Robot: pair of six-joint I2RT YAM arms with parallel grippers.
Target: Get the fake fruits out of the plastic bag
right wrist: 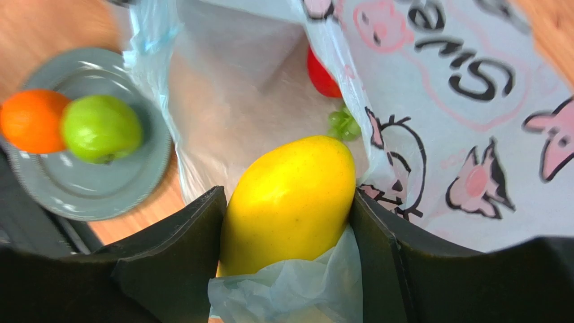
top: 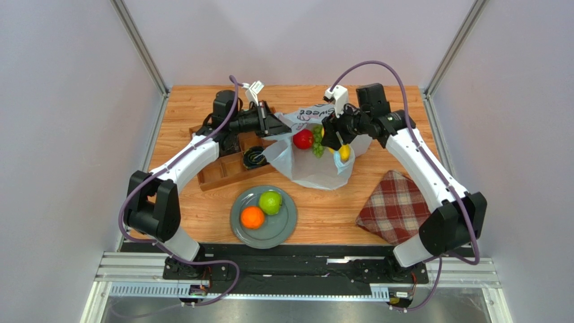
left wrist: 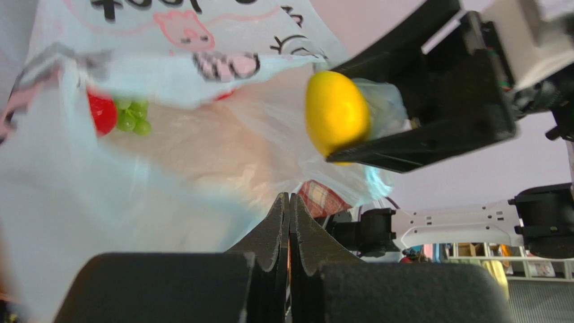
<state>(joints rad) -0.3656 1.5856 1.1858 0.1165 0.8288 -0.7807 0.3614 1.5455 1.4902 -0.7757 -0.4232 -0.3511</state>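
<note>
**Desk:** Which step is pictured?

**Arm:** Bagging, with one fruit in hand. My right claw (right wrist: 283, 225) grasps the yellow mango (right wrist: 296, 178) by its flanks at the mouth of the plastic bag (right wrist: 471, 101), lower centre of the right wrist view. My left claw (left wrist: 290, 200) is clenched, apparently on the bag's rim, propping the mouth up.

**Desk:** And the rest of the fruit?

**Arm:** The red apple (top: 303, 138) and the green grape bunch (top: 317, 141) lie inside the bag, upper centre of the overhead view. The orange (top: 252, 217) and the green apple (top: 271, 202) sit on the grey plate (top: 286, 229), lower centre of the tabletop (top: 337, 208).

**Desk:** What does the next move call for?

**Arm:** By my reckoning, I lower the mango into the bag and let go without dragging the bag along.

**Desk:** Why would it drag?

**Arm:** Both wrist views show it. A fold of bag film is caught between my jaws beneath the mango. The left wrist view gives the mango side-on, jutting past my right finger. The overhead and right wrist views show the plate and bag together.
</note>
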